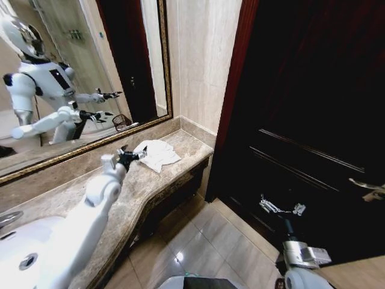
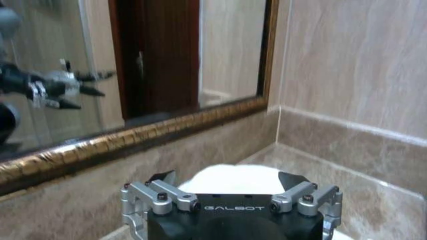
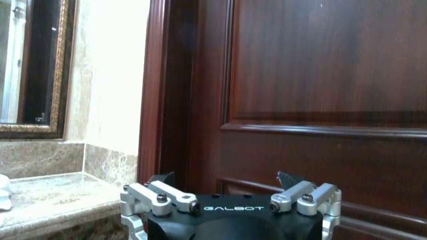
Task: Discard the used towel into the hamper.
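The used towel (image 1: 157,155), white and crumpled, lies on the far end of the marble counter (image 1: 138,186), near the wall corner. My left gripper (image 1: 132,156) hovers just short of the towel's near edge. It is open, and in the left wrist view the towel (image 2: 233,179) shows between its spread fingers (image 2: 162,178). The hamper (image 1: 121,122) appears as a reflection in the mirror: a small dark wire basket. My right gripper (image 1: 281,208) is held out in front of the dark door, open and empty; the right wrist view (image 3: 225,178) shows its tips wide apart.
A gold-framed mirror (image 1: 78,72) runs along the wall behind the counter. A white sink (image 1: 24,250) sits at the counter's near end. A dark wooden door (image 1: 313,108) with a handle (image 1: 368,186) stands to the right. Tiled floor (image 1: 198,241) lies between counter and door.
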